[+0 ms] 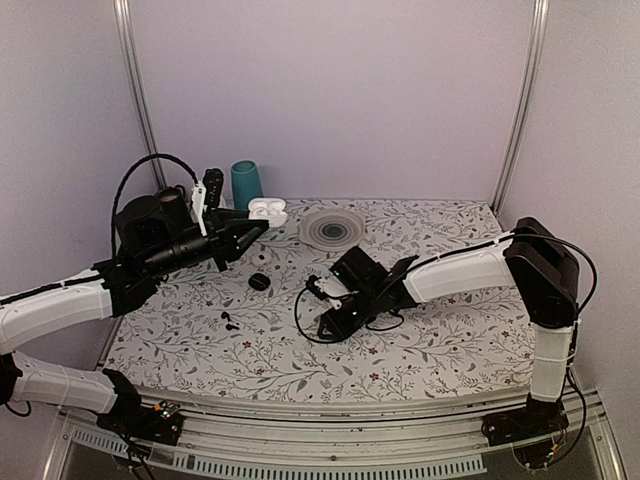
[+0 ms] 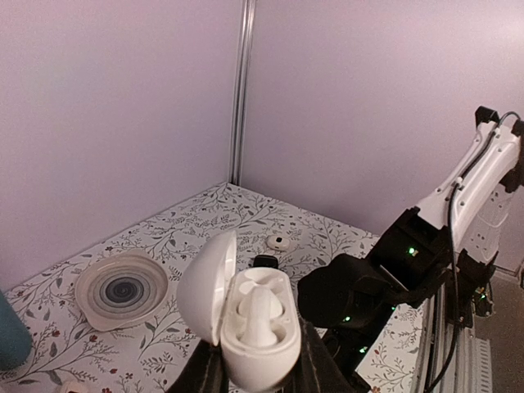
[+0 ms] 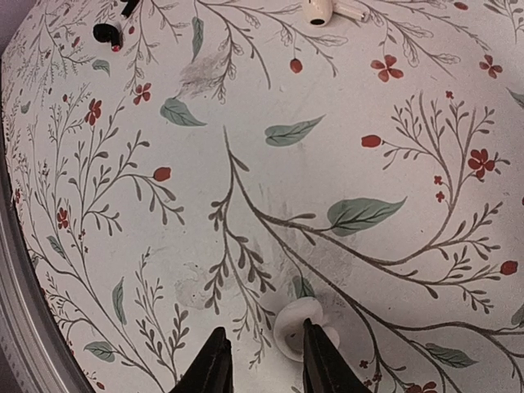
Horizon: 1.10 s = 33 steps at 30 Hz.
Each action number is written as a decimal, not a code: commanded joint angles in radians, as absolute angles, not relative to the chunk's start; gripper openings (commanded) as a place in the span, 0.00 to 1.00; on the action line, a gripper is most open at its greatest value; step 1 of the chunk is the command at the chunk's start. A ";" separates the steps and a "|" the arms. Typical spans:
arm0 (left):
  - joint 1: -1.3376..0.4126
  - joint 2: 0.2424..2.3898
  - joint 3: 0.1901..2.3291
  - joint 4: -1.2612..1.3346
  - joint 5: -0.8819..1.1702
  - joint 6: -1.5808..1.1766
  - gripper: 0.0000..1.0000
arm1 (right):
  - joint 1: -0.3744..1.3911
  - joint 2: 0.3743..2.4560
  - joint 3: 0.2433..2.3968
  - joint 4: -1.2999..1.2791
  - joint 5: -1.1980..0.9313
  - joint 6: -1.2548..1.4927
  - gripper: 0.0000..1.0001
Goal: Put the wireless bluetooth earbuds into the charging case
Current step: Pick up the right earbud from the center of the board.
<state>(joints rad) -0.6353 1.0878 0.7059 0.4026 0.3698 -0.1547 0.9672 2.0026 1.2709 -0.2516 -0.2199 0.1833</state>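
Just left of the pale, ribbed, round plastic dish (image 1: 332, 228) on the floral-patterned counter (image 1: 450, 330), the left claw (image 2: 257, 375) is clamping the white, glossy, pebble-shaped charging case (image 2: 246, 323) up in the air, its lid standing open and no earbud sitting inside. Left of the dish and nearer the arm bases, a small round black object (image 1: 260, 282) and a tiny glossy black earbud (image 1: 228, 320) are lying apart on the counter. On the near side of the dish, the right claw (image 3: 264, 364) is hovering low with its fingers narrowly parted, one white earbud (image 3: 293, 326) lying at the tip of one finger rather than pinched between both, and the other white earbud (image 3: 319, 10) is lying well apart from it.
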 commanded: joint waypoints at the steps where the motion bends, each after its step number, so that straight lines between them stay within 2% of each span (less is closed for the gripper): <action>1: -0.621 1.075 0.717 0.402 0.369 -0.155 0.00 | 0.960 2.021 1.280 -0.238 -0.212 0.187 0.30; 17: -0.621 1.073 0.719 0.401 0.369 -0.156 0.00 | 0.955 2.031 1.286 -0.236 -0.175 0.178 0.29; 33: -0.621 1.071 0.719 0.401 0.365 -0.155 0.00 | 0.949 2.041 1.294 -0.236 -0.152 0.167 0.21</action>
<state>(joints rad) -0.6353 1.0874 0.7059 0.3977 0.3691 -0.1547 0.9543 2.0117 1.2747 -0.2325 -0.1741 0.1753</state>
